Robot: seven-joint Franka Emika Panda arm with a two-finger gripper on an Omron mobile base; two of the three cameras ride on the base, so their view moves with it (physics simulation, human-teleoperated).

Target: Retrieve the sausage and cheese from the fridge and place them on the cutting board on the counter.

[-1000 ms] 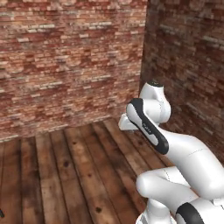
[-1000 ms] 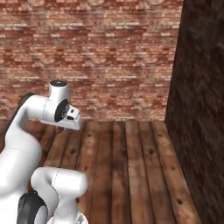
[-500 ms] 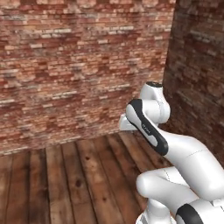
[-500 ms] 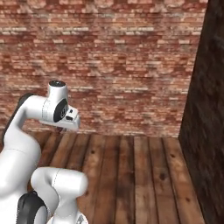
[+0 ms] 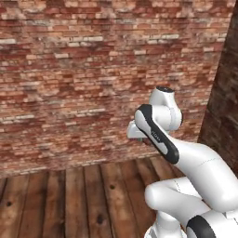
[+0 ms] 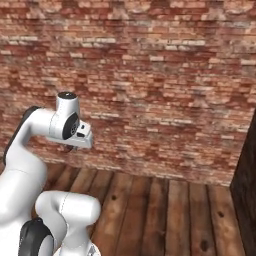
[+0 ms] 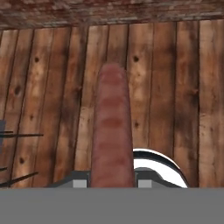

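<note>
Above the plank floor (image 7: 48, 87), the gripper (image 7: 113, 177) stays out: its fingers are clamped on the sausage (image 7: 113, 131).

1. No text, label, brand, number or sign can be read in any of the views.
2. The brick wall (image 5: 93, 69) carries no lettering or signs.
3. The wooden floor (image 6: 175, 210) bears only grain and knots, no markings.
4. The sausage (image 7: 113, 131) shows no label or print on its skin.
</note>
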